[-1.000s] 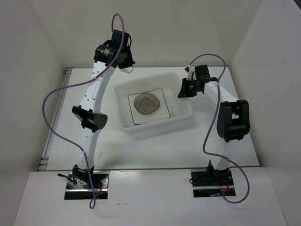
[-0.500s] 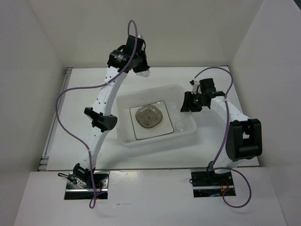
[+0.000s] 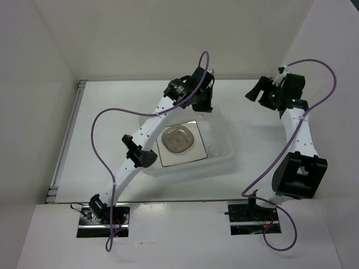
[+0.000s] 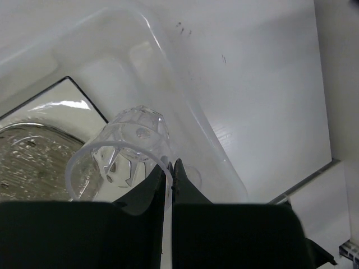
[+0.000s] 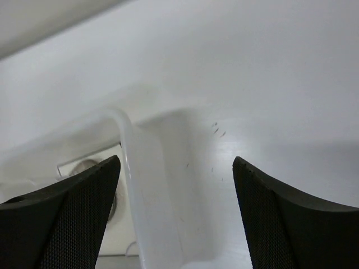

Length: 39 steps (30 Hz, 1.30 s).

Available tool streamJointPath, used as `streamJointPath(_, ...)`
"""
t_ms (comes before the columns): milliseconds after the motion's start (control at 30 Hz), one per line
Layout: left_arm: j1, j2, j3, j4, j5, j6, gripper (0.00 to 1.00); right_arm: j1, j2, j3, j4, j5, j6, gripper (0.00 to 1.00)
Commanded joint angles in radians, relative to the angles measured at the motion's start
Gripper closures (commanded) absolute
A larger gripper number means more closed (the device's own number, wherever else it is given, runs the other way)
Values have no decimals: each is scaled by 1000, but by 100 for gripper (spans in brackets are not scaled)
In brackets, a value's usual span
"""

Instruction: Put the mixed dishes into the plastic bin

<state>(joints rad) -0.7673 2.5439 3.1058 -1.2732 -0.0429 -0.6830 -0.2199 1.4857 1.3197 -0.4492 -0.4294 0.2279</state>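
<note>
The plastic bin [image 3: 193, 170] sits mid-table. In it lies the flat square white plate [image 3: 193, 156], and on the plate rests a round greyish dish [image 3: 178, 139]. A tiny clear cup [image 3: 215, 149] sits at the bin's right end. My left gripper [image 3: 203, 107] hovers over the bin's far right corner. It is shut on the rim of a second tiny clear cup [image 4: 126, 148], pinched at the left gripper's [image 4: 171, 168] tips. My right gripper [image 3: 255, 93] hangs open and empty, up and to the right of the bin. Its wrist view shows the bin's corner rim [image 5: 132, 162] between the wide jaws.
White walls close the table in at the back and on both sides. A metal rail [image 3: 67, 140] runs along the left edge. Purple cables loop above both arms. Bare table lies to the right of the bin under the right arm [image 3: 297, 134].
The left arm swung right with the clear cup, from behind the bin's far left corner to over its far right corner. The right gripper opened and drew back rightward, away from the bin.
</note>
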Motion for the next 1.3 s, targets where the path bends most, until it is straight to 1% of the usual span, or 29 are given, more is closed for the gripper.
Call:
streamJointPath(0,-33,55,31,-9,-11,34,100,-67,-4,62,66,-69,77,14)
streamJointPath(67,-43,90,31,-9,-11,57,100,-87,-17,62,66,-92,87,14)
streamJointPath(167,-52,136,31,-9,-11,57,100,-110,-53,10,66,-137,96,14)
streamJointPath(300,-52,183,31,-9,-11,48,97,-148,-79,-31,55,-267,105,14)
streamJointPath(367,-52,202,31,-9,-11,48,97,-173,-94,-54,55,-304,105,14)
streamJointPath(533,-52,240,31,0,-2,48,93,-173,-127,-105,66,-377,105,14)
streamJointPath(633,-52,263,31,9,11,48,87,-173,-137,-114,66,-416,56,14)
streamJointPath(833,-52,273,31,28,44,48,73,-173,-157,-146,44,-404,24,14)
streamJointPath(900,-52,282,31,28,44,48,66,-173,-157,-157,44,-413,14,14)
streamJointPath(933,-52,282,31,28,44,48,59,-173,-166,-166,44,-422,14,14)
streamJointPath(967,-52,273,31,28,44,48,57,-173,-166,-166,44,-422,5,14)
streamJointPath(1000,-43,273,31,28,34,48,54,-173,-166,-166,44,-431,5,14)
streamJointPath(1067,-43,221,31,28,-37,39,48,-173,-176,-177,44,-431,5,14)
streamJointPath(1100,-32,198,31,28,-64,39,48,-173,-176,-189,44,-431,-4,14)
streamJointPath(1167,-20,119,31,18,-161,30,46,-173,-176,-200,44,-431,-4,14)
streamJointPath(1233,9,37,31,18,-225,30,41,-173,-176,-212,44,-443,-4,14)
streamJointPath(1267,22,7,31,18,-291,30,39,-173,-176,-212,44,-443,-13,14)
